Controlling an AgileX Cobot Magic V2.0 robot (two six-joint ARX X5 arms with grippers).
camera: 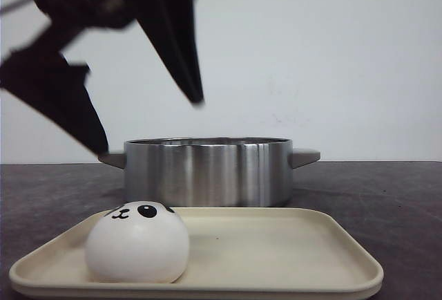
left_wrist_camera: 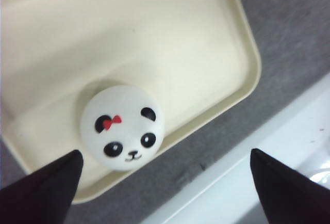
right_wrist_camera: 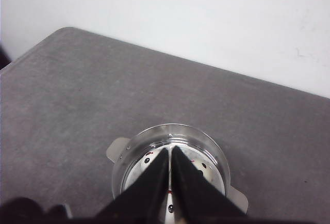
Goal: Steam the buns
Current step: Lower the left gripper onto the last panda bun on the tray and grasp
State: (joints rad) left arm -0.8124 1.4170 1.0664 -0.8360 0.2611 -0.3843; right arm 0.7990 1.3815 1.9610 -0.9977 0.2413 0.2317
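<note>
Nearest, at lower left of the front view, one bun [camera: 137, 242] sits on the tray [camera: 290, 251], face up. The left gripper [camera: 148, 127] hangs above and just in front of it at upper left, fingers spread wide and empty; in its wrist view the bun [left_wrist_camera: 122, 127] lies between the fingertips [left_wrist_camera: 49, 182], slightly ahead. Being round, it offers no long axis. Farther back stands the pot [camera: 207, 170]. The right gripper [right_wrist_camera: 170, 154] hovers over the pot [right_wrist_camera: 170, 131], fingers pressed together, white buns partly visible inside.
</note>
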